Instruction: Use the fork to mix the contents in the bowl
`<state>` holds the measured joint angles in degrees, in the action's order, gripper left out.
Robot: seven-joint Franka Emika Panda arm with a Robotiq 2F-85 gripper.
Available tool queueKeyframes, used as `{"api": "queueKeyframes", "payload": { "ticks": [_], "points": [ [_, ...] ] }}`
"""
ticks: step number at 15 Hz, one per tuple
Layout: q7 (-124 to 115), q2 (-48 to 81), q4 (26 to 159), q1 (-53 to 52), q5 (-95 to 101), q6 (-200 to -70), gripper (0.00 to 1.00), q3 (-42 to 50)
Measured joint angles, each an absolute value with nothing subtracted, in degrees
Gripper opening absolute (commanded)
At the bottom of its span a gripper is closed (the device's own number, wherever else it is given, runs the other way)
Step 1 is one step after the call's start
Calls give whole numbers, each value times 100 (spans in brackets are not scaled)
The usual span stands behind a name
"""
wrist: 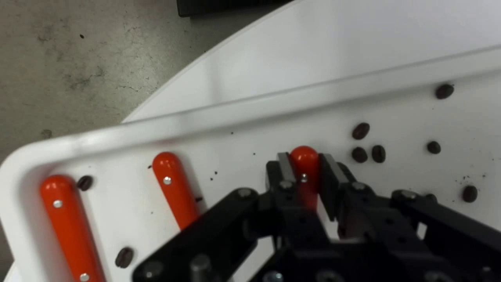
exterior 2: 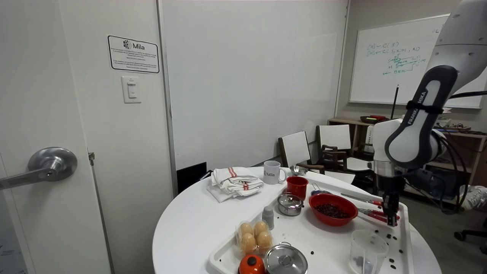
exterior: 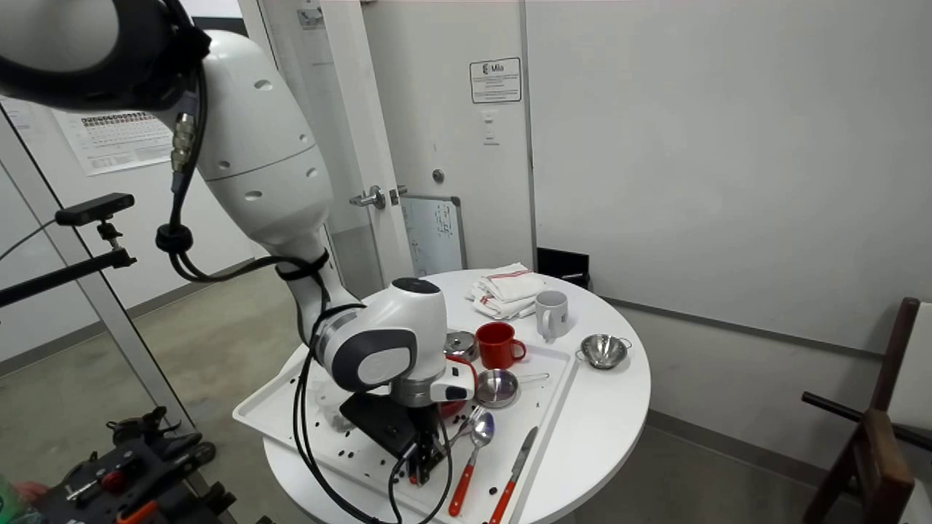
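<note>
The red bowl point(exterior 2: 334, 220) sits on the white tray point(exterior 2: 224, 247) with the dark contents point(exterior 2: 330, 210) inside. In an exterior view the arm hides most of the bowl point(exterior: 453, 409). My gripper point(wrist: 304, 168) points down over the tray, beside the bowl. It is shut on the red end of the fork's handle point(wrist: 305, 156), with a pad against each side. The fork's metal tines point(exterior: 472, 419) show in an exterior view, beside the bowl. The gripper is also low over the cutlery in an exterior view point(exterior 2: 391, 220). I cannot tell whether the fork touches the tray.
The spoon point(exterior: 480, 431) and knife point(exterior: 521, 460) lie beside the fork. Loose beans point(wrist: 360, 131) are scattered on the tray. A clear beaker point(exterior 2: 368, 247), an egg pack point(exterior 2: 255, 238), metal pots point(exterior 2: 290, 204) and a red cup point(exterior 2: 296, 187) stand around the bowl.
</note>
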<state>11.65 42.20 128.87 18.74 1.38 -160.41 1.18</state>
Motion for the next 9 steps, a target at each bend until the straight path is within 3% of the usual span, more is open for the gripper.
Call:
{"api": "queueKeyframes", "payload": {
  "ticks": [9],
  "points": [
    [1143, 3778, 12700, 1891, -171, -15148, 7, 109]
  ]
}}
